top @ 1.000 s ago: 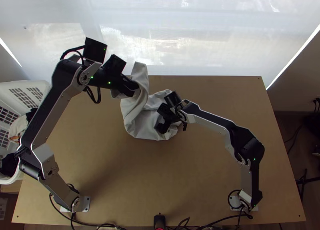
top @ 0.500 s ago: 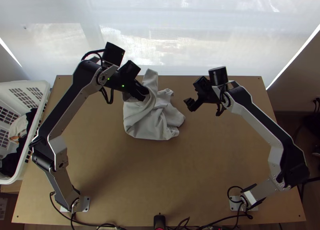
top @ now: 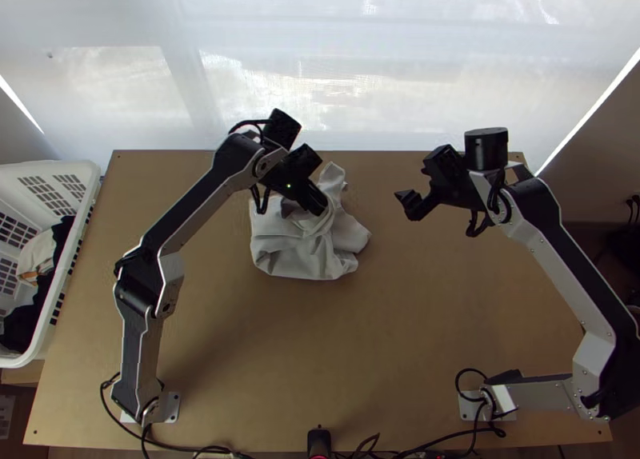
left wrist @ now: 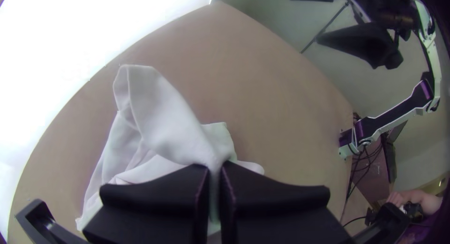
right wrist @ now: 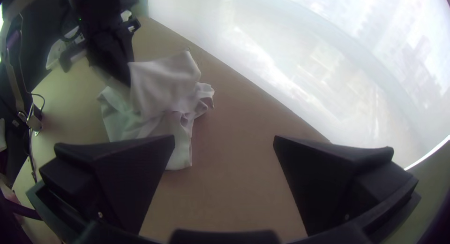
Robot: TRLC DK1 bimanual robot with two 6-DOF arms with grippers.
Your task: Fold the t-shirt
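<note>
In the top view, you can see a white laundry basket [top: 48, 165] with holes in its sides, at the left edge. In it, you have a cream cloth [top: 36, 257] and a black cloth [top: 24, 325]. Across the top of the frame, you get a big bright window [top: 448, 75]. Near the right edge, you see a plain wall [top: 596, 139] with little black plugs [top: 635, 199]. At the bottom middle sits a small black gadget [top: 319, 441].
</note>
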